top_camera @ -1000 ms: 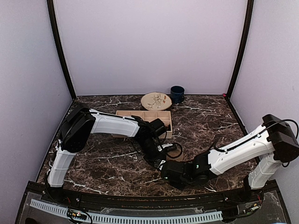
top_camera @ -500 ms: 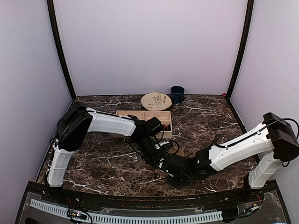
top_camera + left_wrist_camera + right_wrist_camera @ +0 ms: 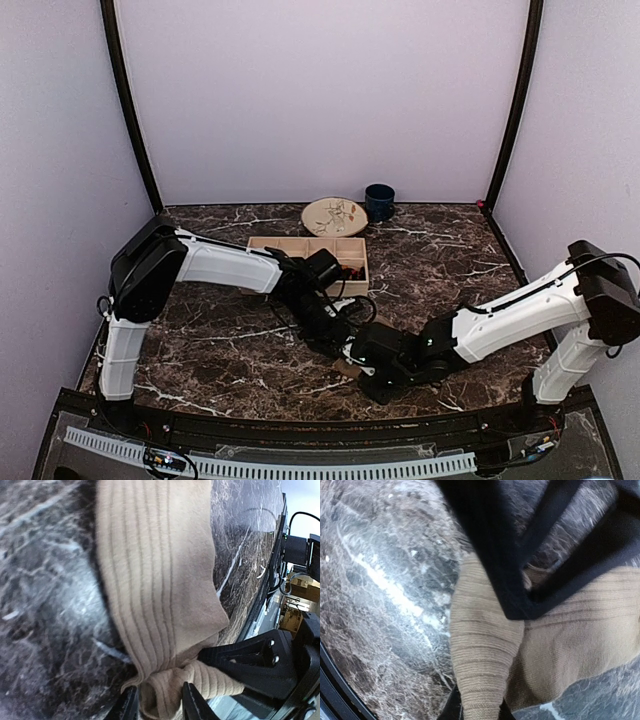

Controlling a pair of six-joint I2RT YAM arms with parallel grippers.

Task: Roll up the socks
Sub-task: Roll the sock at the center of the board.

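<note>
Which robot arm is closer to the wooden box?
Left. The left arm passes right along the front of the wooden box; the right arm is nearer the front, apart from it.

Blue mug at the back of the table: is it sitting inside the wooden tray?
No, the blue mug stands on the marble table behind the wooden tray, beside the round plate.

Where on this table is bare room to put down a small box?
Free: the dark marble tabletop right of the wooden compartment tray, to the right wall, and the near-left corner before the left arm. Crowded: near centre, where the right arm meets it over the plain tan-brown sock; the back by the round plate and dark blue mug.
</note>
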